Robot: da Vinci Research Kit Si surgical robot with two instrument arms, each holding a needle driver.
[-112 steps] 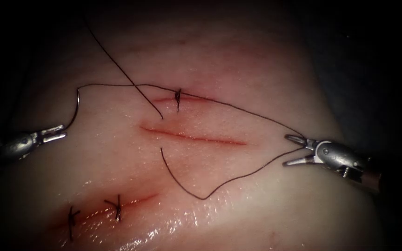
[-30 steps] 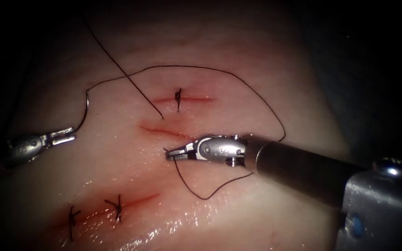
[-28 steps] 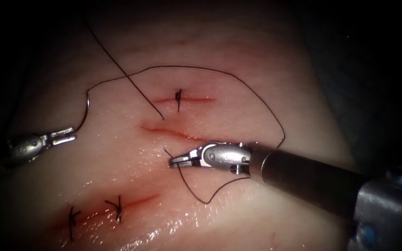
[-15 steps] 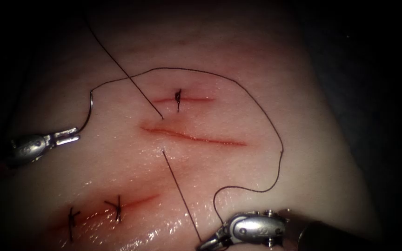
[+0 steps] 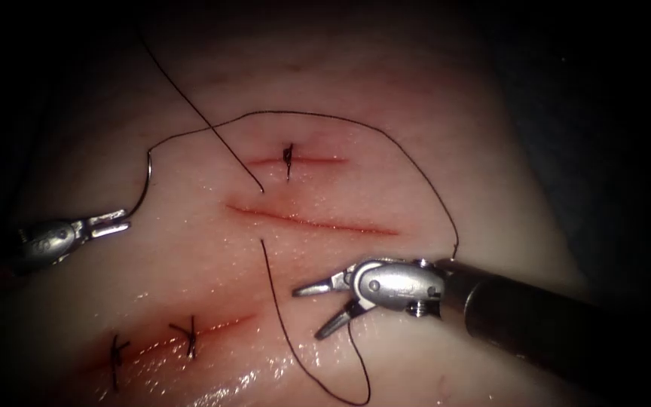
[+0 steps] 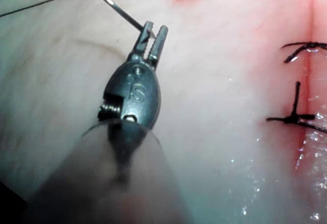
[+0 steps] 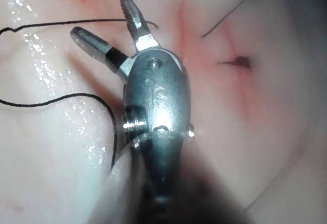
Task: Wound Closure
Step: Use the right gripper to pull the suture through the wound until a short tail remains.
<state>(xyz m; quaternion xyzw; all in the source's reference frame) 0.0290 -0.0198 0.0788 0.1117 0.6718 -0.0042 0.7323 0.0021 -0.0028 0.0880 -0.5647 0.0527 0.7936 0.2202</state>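
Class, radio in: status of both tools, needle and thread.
Left tool shut on needle near its end, clear of tissue. Right tool open, empty. Thread slack beside it.

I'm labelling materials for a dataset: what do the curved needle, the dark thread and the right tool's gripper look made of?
The thin curved needle looks like polished steel: it shows a pale glint; the left gripper holds its end, clear of the tissue. The dark thread looks like fine matte fibre, black, lying in limp loops. The right gripper, open and holding nothing, looks like bright metal, with sharp highlights.
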